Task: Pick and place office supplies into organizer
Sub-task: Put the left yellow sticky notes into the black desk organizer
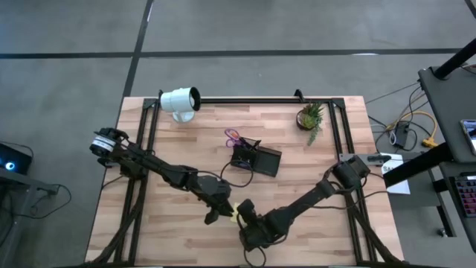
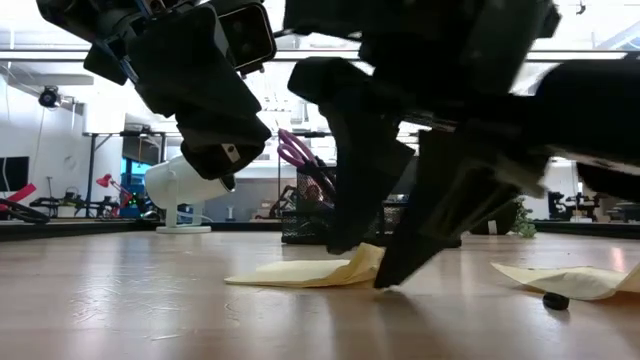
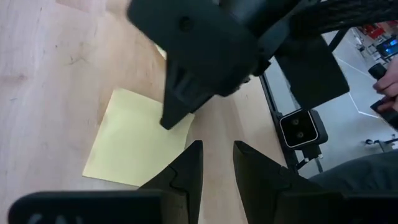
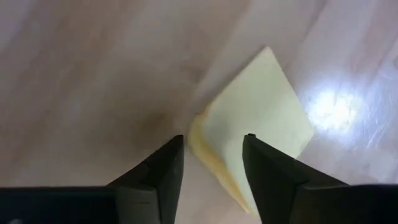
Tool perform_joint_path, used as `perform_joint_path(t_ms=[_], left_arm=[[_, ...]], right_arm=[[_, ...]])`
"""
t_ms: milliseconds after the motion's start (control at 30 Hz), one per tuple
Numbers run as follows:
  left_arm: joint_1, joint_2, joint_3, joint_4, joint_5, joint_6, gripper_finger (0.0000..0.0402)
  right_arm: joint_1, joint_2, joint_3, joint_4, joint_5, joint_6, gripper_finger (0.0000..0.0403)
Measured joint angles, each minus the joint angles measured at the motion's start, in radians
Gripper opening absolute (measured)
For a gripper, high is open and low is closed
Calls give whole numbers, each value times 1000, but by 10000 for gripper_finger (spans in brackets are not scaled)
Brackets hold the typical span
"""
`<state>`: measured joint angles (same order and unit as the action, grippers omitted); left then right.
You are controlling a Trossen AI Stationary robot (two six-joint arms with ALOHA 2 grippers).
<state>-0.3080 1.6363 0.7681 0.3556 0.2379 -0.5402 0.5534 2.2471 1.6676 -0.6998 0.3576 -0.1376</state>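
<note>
- The right end effector is lowered to the counter, its fingers set apart around a corner of a yellow sticky-note pad, not closed on it.
- The left end effector is kept narrow and empty just beside the pad.
- The organizer is seen well apart, with purple scissors in it.

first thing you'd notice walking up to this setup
Both dark arms crowd together at the table's near edge, the right gripper with fingers open astride a corner of a yellow sticky-note pad and the left gripper hanging just beside it. Farther back stand the black organizer with purple-handled scissors sticking out, a white cylindrical lamp and a small potted plant.
</note>
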Motion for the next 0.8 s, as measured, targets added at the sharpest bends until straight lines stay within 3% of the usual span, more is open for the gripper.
perform_joint_path(t_ms=[300, 600, 800], left_arm=[[-2, 0, 0, 2, 0, -7, 73], [-6, -16, -1, 1, 6, -32, 73], [-14, -86, -10, -62, 0, -27, 73]], right_arm=[[-56, 0, -4, 21, -3, 26, 88], [-79, -1, -22, 61, -71, 17, 16], [-82, -2, -17, 46, -39, 132, 9]])
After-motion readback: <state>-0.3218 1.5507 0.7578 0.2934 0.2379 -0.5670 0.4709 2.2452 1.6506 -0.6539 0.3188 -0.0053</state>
